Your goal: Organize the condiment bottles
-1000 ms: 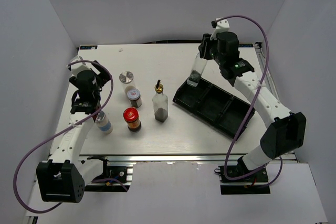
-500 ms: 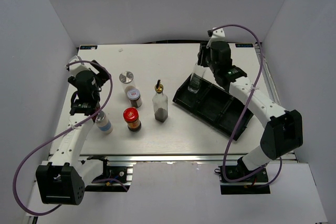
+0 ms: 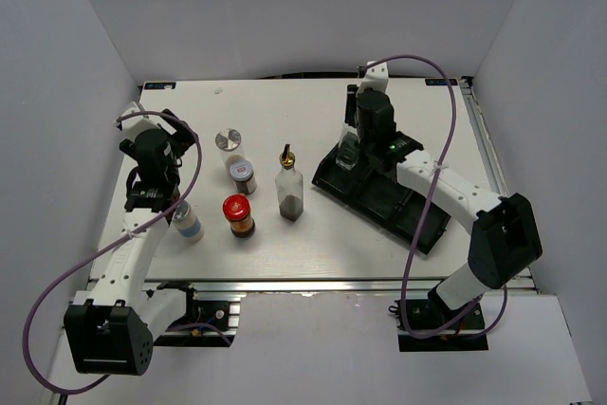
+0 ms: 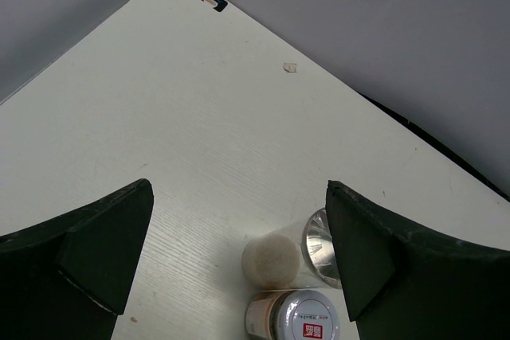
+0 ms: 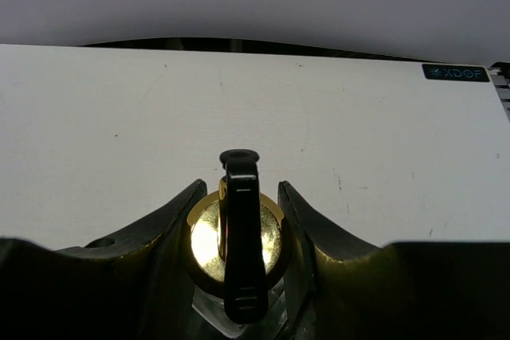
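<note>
Six condiment containers show in the top view: one is in the tray and five stand on the table. I read the right gripper as clamped on the neck of the first glass bottle, with a finger on each side of its gold pourer. This bottle is upright, its long axis vertical and the pourer up. It occupies the compartment at the 10 o'clock end of the black tray. I cannot tell whether its base touches the compartment floor. The tray's long axis runs from 10 o'clock to 4 o'clock, and its 4 o'clock corner lies near the front edge.

The second glass bottle stands upright near table centre, with bare tabletop between it and the tray. The red-capped jar stands at its 8 o'clock. The white-lidded jar and silver-lidded jar stand at its 10 o'clock. The white blue-banded bottle stands near the left edge, just beside the left arm. The left gripper is spread wide and holds nothing.
</note>
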